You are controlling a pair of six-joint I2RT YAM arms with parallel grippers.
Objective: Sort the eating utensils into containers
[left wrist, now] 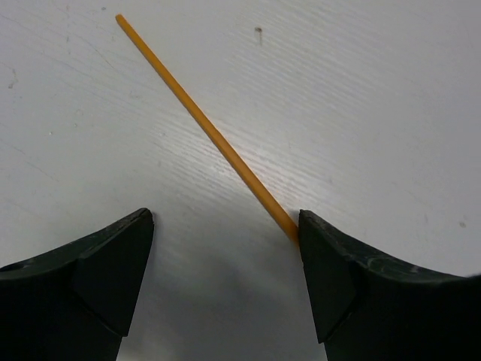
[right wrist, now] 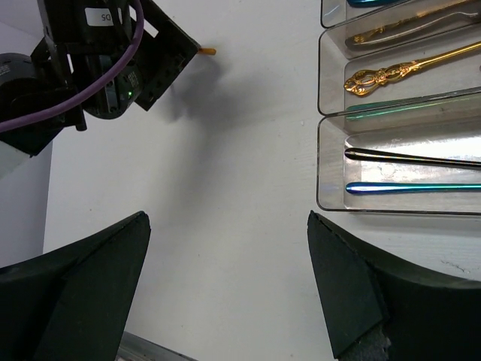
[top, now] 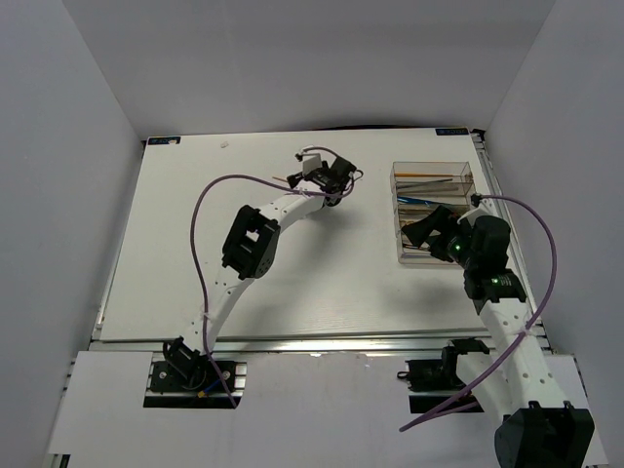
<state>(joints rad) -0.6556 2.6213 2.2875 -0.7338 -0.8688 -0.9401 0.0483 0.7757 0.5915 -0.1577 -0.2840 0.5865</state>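
Observation:
An orange chopstick lies flat on the white table, running diagonally; its near end touches the inner edge of my left gripper's right finger. My left gripper is open and low over the table, far middle in the top view. The clear tray stands at the far right; its compartments hold gold forks, a teal piece, a black piece and a blue piece. My right gripper is open and empty, over the tray's near end.
The left arm's wrist and purple cable show in the right wrist view, with the chopstick's orange tip poking out behind it. White walls enclose the table. A metal rail runs along the near edge.

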